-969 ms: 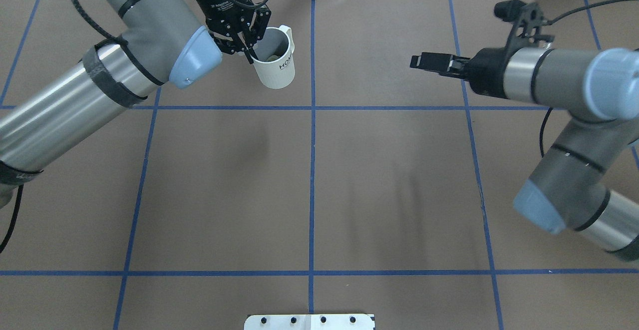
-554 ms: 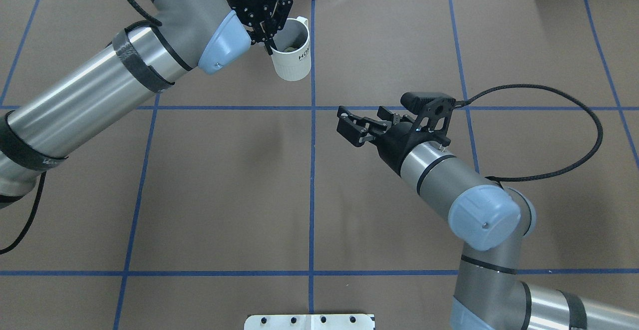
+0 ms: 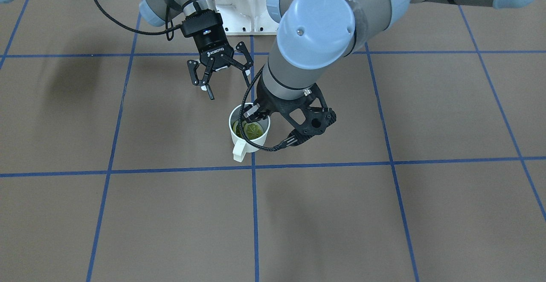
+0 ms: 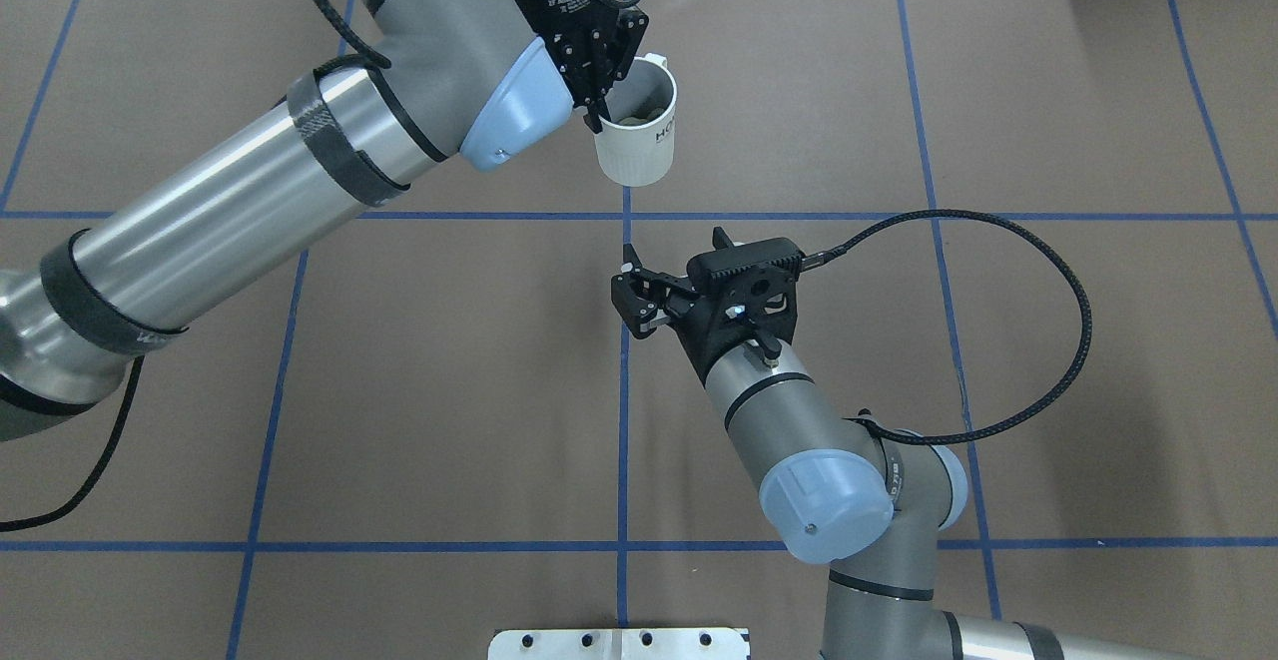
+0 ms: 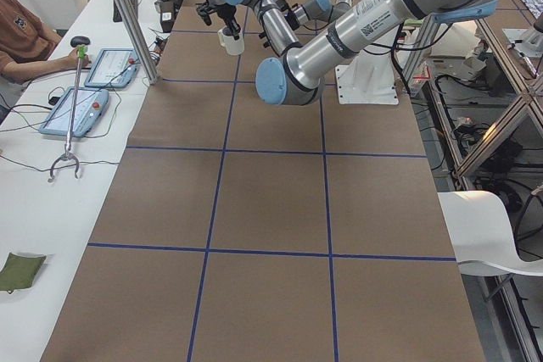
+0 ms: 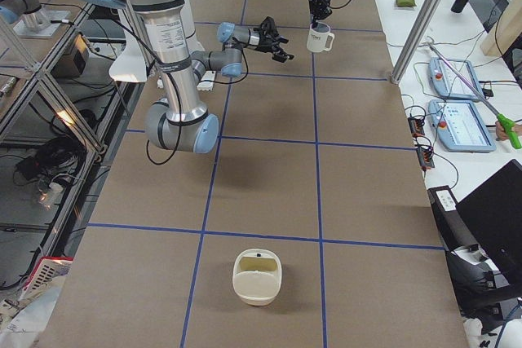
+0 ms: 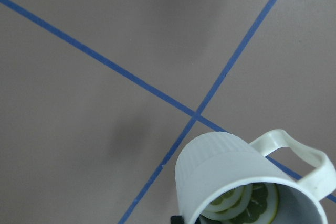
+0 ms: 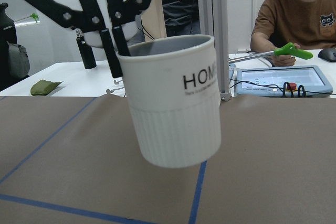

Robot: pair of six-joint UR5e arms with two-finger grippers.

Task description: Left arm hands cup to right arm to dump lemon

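The cream-white cup [image 4: 639, 141] hangs tilted well above the table near the centre line, with its handle on the far side. My left gripper [image 4: 599, 117] is shut on its rim, one finger inside and one outside. Yellow-green lemon slices [image 3: 251, 130] lie in the cup and also show in the left wrist view [image 7: 247, 205]. My right gripper [image 4: 629, 297] is open and empty, nearer the robot than the cup, with a gap between. In the right wrist view the cup [image 8: 176, 108] fills the middle, with the left fingers [image 8: 113, 48] on its rim.
A white mounting plate [image 4: 619, 643] sits at the robot's edge of the table. A cream container [image 6: 258, 276] stands far off toward the table's right end. Operators sit at a side bench with tablets [image 8: 283, 80]. The right arm's cable [image 4: 1048, 271] loops out to the right.
My left arm has carried the cup rightward to the centre line. My right arm has swung in from the far right toward the middle; its open gripper now faces the cup.
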